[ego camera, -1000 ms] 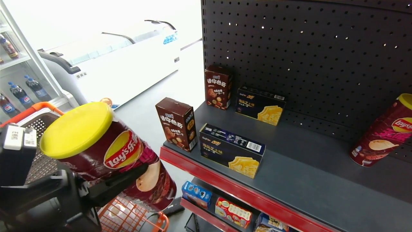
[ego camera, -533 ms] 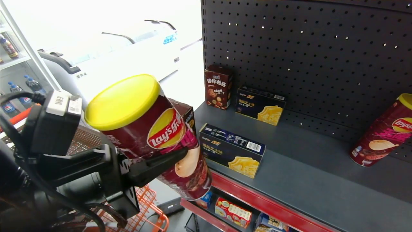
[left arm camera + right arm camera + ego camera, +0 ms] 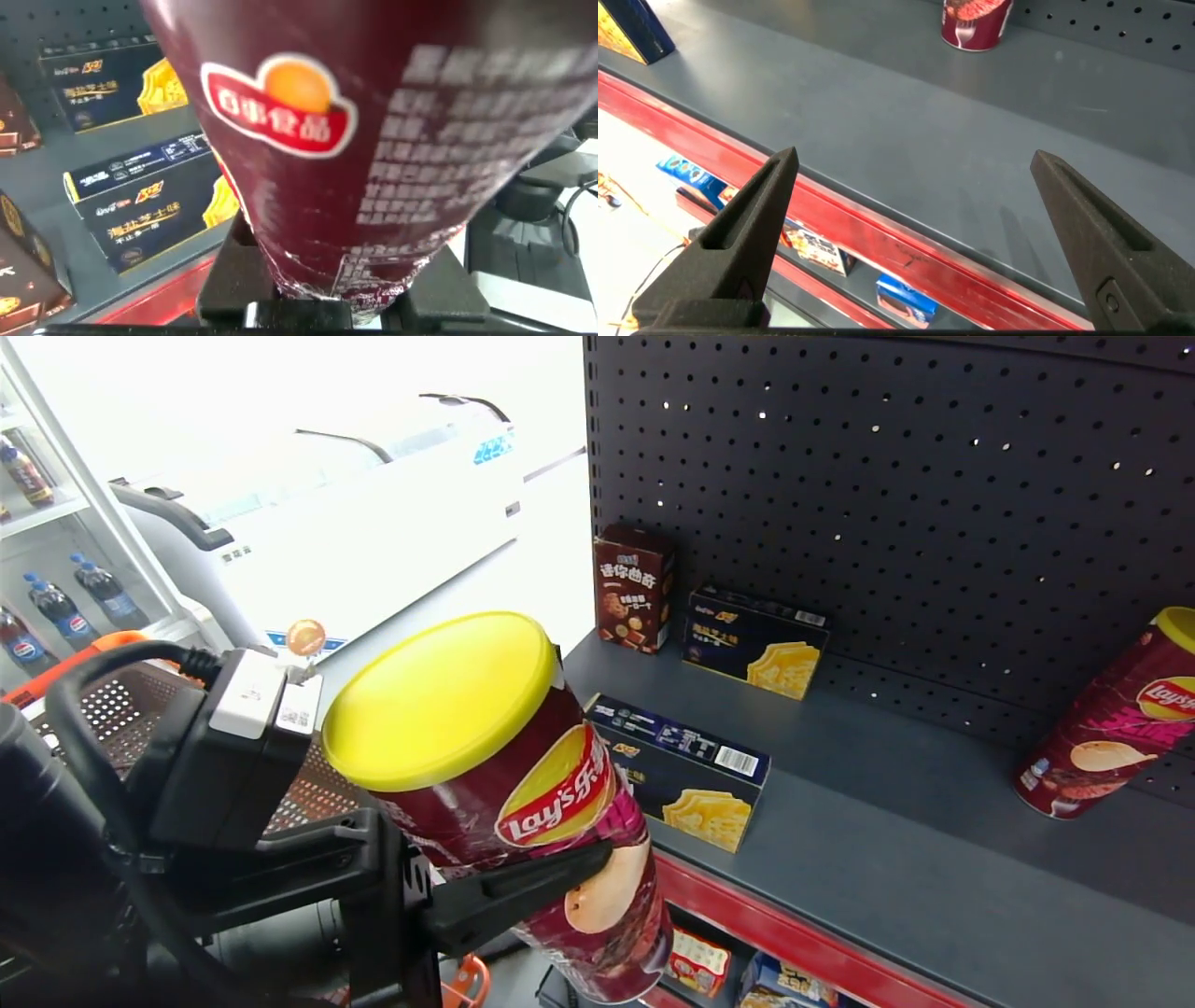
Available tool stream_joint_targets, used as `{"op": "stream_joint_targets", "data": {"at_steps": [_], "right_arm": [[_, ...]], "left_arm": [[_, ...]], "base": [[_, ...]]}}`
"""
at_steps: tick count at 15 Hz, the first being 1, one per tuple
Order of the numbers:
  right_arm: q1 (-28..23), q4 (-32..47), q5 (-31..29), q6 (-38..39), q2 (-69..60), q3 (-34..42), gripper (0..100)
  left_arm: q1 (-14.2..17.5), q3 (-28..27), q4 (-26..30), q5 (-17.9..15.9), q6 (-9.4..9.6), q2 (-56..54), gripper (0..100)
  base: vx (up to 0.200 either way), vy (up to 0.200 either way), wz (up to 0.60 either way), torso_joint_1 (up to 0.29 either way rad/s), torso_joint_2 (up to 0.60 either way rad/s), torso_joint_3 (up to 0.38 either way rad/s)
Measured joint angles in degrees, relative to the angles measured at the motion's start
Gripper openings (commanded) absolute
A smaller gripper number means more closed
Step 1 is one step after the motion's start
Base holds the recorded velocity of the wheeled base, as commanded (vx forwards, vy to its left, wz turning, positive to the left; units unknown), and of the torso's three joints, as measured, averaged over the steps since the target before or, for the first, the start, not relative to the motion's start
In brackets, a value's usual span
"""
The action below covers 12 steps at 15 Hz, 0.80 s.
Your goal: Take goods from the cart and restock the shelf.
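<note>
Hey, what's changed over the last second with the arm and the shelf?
The left gripper, shut on the chip can, carried it from above the cart rightward toward the shelf. In the head view the can now covers the front brown box. The blue boxes, the back brown box and the second can leaning on the pegboard stayed put.
</note>
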Motion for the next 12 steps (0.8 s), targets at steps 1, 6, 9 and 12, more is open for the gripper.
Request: {"op": "stream_joint_targets", "data": {"at_steps": [1,6,9,12], "right_arm": [[0.0,0.0,0.0,0.0,0.0,0.0,100],[0.0,-0.1,0.1,0.1,0.0,0.0,100],[0.0,0.0,0.0,0.0,0.0,0.0,100],[0.0,0.0,0.1,0.0,0.0,0.0,100]], "left_arm": [[-0.1,0.0,0.0,-0.2,0.0,0.1,0],[-1.3,-1.5,-0.3,-0.6,0.0,0.9,0],[-1.5,-1.8,-0.1,-0.5,0.0,1.2,0],[-1.5,-1.8,-0.3,-0.5,0.0,1.4,0]], "base": [[0.0,0.0,0.0,0.0,0.0,0.0],[0.0,0.0,-0.6,0.001,0.0,0.003],[0.0,0.0,-0.6,0.002,0.0,0.001],[0.0,0.0,-0.6,0.002,0.01,0.006]]}}
